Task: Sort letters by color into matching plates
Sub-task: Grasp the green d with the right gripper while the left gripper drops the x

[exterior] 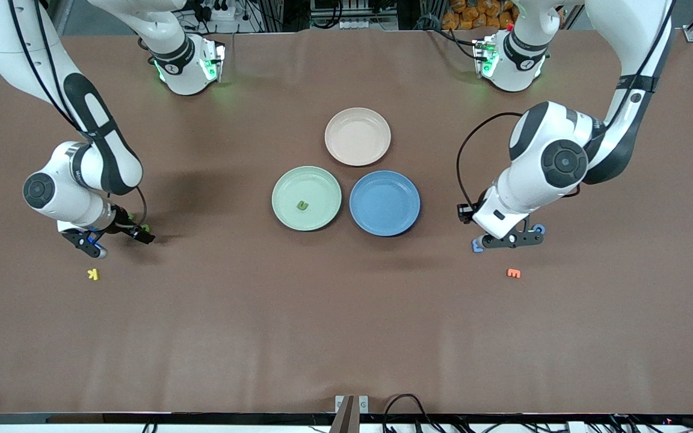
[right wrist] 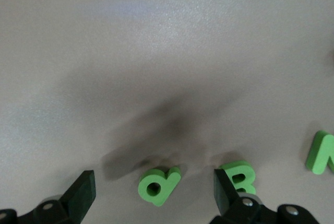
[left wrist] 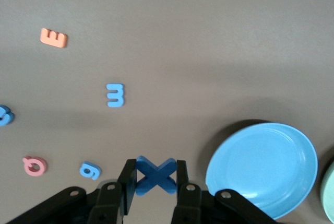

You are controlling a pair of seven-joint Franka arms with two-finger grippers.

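Note:
My left gripper [left wrist: 155, 178] is shut on a blue X [left wrist: 155, 169], high over the table beside the blue plate [left wrist: 261, 169]. Blue letters m [left wrist: 115, 94] and g [left wrist: 90, 170] lie on the table near it, and another blue letter [left wrist: 4, 114] shows at the picture's edge. My right gripper [right wrist: 153, 191] is open, low at the table, with a green d [right wrist: 158, 184] between its fingers. A green B [right wrist: 239, 177] lies against one finger and a green N [right wrist: 321, 152] beside it. The green plate [exterior: 286, 180] holds one green letter [exterior: 303, 205]. The blue plate [exterior: 384, 202] is empty.
An empty beige-pink plate [exterior: 357, 136] stands farther from the front camera than the two plates. A yellow K [exterior: 93, 274] lies near my right gripper [exterior: 117, 239]. An orange E [exterior: 513, 273] and a pink letter [left wrist: 35, 165] lie near my left gripper [exterior: 512, 240].

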